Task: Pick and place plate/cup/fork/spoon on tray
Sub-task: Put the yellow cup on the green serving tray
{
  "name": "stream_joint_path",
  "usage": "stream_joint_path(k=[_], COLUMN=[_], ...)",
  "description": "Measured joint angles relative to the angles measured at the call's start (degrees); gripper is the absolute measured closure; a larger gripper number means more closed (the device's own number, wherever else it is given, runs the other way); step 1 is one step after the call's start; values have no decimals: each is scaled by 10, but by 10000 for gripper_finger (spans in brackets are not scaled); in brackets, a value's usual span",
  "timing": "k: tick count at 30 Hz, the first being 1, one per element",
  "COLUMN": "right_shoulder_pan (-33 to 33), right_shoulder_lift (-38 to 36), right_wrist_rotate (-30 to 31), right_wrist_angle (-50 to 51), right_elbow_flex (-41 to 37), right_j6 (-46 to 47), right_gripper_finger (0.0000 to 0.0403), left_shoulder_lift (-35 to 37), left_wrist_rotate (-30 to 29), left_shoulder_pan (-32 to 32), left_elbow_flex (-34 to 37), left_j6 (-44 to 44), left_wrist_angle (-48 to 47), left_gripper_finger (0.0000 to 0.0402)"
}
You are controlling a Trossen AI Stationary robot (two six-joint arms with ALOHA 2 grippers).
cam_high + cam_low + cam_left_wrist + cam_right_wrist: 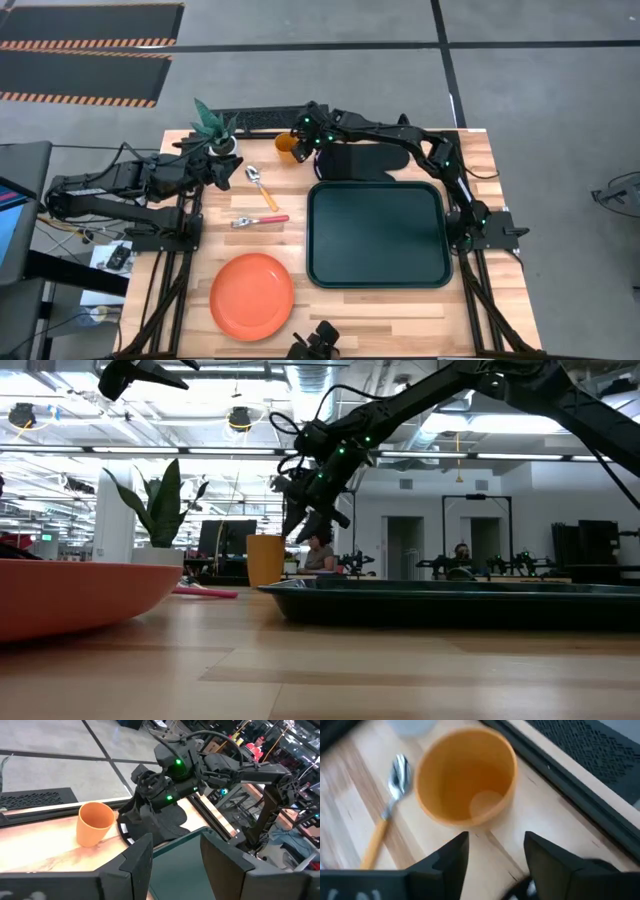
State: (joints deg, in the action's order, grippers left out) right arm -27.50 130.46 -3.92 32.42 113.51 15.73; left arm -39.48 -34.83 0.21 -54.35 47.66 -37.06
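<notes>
My right gripper (492,845), jaws released, hovers just beside the upright cup (465,777) (spoon (385,815) nearby); left gripper (172,852) released too.

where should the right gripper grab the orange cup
On the rim wall, coming from above: the cup stands upright with its mouth open and empty, so one finger could go inside and one outside. The right gripper is open beside it. The spoon lies close by, so the far side looks safer.
</notes>
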Motion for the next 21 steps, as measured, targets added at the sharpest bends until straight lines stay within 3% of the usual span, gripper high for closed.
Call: stream_joint_path(k=[6,12,21], right_shoulder_pan=[7,4,4], right_shoulder_lift=[-1,0,43], right_wrist_rotate=[40,87,83], right_wrist_angle=[26,-10,-22], right_elbow_flex=[67,89,88], right_j6=[-88,-99,-126], right_gripper_finger=[141,138,138], left_shoulder_lift=[0,0,0], left_wrist_rotate=[-5,-5,-4], left_shoulder_pan=[0,0,0], left_elbow_flex=[0,0,0], left_j6=[0,0,0], left_wrist_angle=[0,0,0], left_gripper_finger=[250,250,250])
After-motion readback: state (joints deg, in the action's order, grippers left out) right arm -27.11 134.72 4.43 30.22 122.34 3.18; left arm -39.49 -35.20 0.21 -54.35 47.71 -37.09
